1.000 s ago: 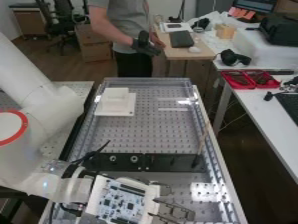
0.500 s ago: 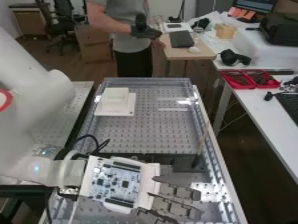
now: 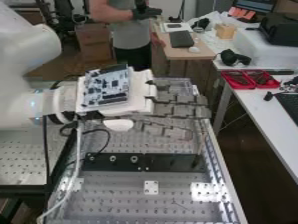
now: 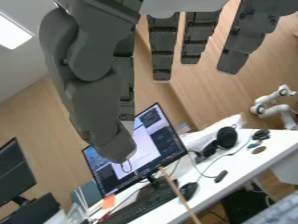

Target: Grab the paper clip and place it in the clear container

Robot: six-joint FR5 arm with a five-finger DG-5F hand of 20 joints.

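Observation:
The hand is over the far half of the perforated bench, its fingers spread towards the bench's right edge. In the wrist view the hand has its thumb against a finger partly hidden behind it, and the other fingers are fairly straight. A thin wire loop, the paper clip, juts out from the thumb's tip, where it is pinched. Clear plastic edging runs along the bench; I cannot tell any separate clear container from it.
A black bar crosses the bench, with a thin wooden stick upright at its right end. A small white plate lies nearer. Red trays stand on the right-hand table. Cables hang below the arm's wrist.
From the bench's near end the hand has risen and travelled to its far half, now covering the white block there. The black bar and near bench surface have come into sight.

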